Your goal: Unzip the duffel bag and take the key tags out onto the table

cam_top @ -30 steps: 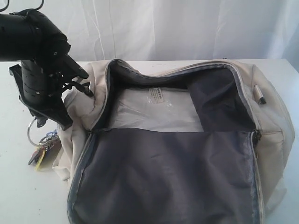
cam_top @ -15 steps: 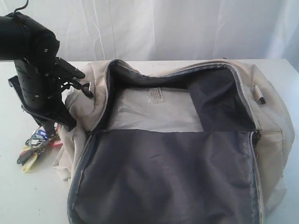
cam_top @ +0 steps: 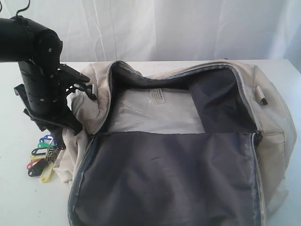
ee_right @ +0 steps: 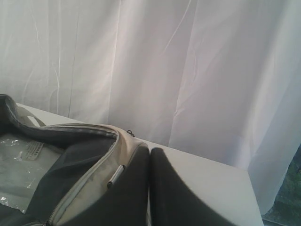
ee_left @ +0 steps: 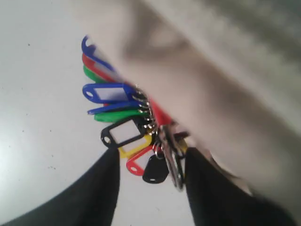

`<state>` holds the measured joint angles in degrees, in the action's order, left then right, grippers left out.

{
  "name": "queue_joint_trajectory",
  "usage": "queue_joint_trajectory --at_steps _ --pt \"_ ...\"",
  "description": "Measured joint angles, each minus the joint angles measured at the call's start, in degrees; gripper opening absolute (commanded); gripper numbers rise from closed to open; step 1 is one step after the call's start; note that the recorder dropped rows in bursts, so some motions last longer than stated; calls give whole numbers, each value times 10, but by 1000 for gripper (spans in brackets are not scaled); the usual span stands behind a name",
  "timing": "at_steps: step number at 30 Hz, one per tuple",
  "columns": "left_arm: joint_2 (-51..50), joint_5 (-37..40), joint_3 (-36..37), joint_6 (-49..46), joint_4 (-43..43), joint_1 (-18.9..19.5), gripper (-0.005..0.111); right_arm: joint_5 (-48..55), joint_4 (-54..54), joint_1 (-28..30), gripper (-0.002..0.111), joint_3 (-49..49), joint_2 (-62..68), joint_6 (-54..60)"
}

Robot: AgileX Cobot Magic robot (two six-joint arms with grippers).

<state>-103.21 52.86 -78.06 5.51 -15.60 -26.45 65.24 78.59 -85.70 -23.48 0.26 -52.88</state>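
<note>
**Bag** (cam_top: 188,174): cream fabric with grey lining, laid on the worktop (cam_top: 19,197). The main zip is undone and the flap is folded open.
- A clear plastic sheet (cam_top: 155,115) is seen inside, bearing a small printed label (cam_top: 158,95). Its print is too small to be read.
- A dark zip pull (cam_top: 261,95) is seen at the bag's right end.

**Tags** (cam_top: 41,162): blue, red, green, yellow and black plastic, bunched on a metal ring (ee_left: 171,157). They are laid on the worktop, outside the bag and just beside its left end. White inserts are seen in a blue and a black tag; whether anything is written on them cannot be told.

**Left gripper** (ee_left: 153,160): held just over the tags. Its jaws are parted, with the ring in the gap between them and nothing clamped.

**Right gripper** (ee_right: 149,153): seen only in the right wrist view, near the bag's right end. Its jaws are pressed together with nothing held.

**Curtain** (cam_top: 188,28): white, hung behind the worktop.
</note>
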Motion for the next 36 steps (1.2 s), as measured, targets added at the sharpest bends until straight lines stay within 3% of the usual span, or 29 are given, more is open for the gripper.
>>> queue_joint_trajectory --at_steps 8,15,19,24,25,29,33,36 --pt "12 101 -50 -20 1 0 66 0 0 0 0 0 0 0" --pt "111 109 -33 -26 8 0 64 0 0 0 0 0 0 0" --pt "212 103 15 -26 24 0 47 3 0 0 0 0 0 0" --pt "375 100 86 -28 49 0 9 5 -4 0 0 0 0 0" --pt "405 94 98 -28 53 0 1 5 -4 0 0 0 0 0" --pt "557 45 166 -28 77 0 0 5 -5 0 0 0 0 0" --pt "698 -76 262 -28 122 0 0 -19 -13 0 0 0 0 -11" --pt "751 -192 340 -28 130 0 0 -96 -21 0 0 8 0 -15"
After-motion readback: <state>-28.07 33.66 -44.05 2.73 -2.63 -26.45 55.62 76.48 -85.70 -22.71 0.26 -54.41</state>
